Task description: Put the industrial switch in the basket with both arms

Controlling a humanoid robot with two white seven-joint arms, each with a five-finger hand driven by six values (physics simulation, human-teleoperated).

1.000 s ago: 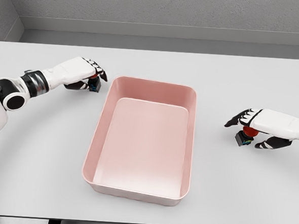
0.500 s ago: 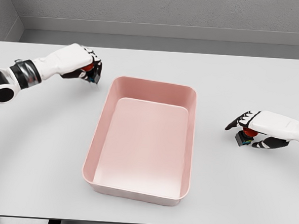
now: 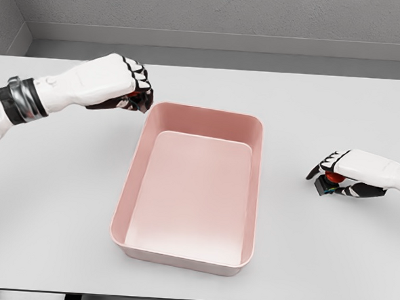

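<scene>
A pink rectangular basket point(image 3: 191, 183) sits in the middle of the white counter point(image 3: 324, 117), and nothing lies inside it yet. In the upper left of the frame the left hand point(image 3: 119, 84) is lifted above the counter, just beside the basket's upper-left corner. Its fingers are curled tightly around a small dark object, almost hidden by the hand; only a dark corner and a hint of red show below the fingers, so it looks like one industrial switch point(image 3: 140, 102), though too little is visible to be sure.

At the right of the frame the right hand point(image 3: 344, 174) is low at the counter, well apart from the basket's right wall. Its fingers wrap over a second industrial switch point(image 3: 328, 183), a dark block with a red button. Whether this one is off the surface cannot be told.

Judging by this, both pick-ups look made or nearly made, and the left load is close to the rim. Carrying each piece over the rim and letting go inside remains for both arms, the right having farther to travel.
</scene>
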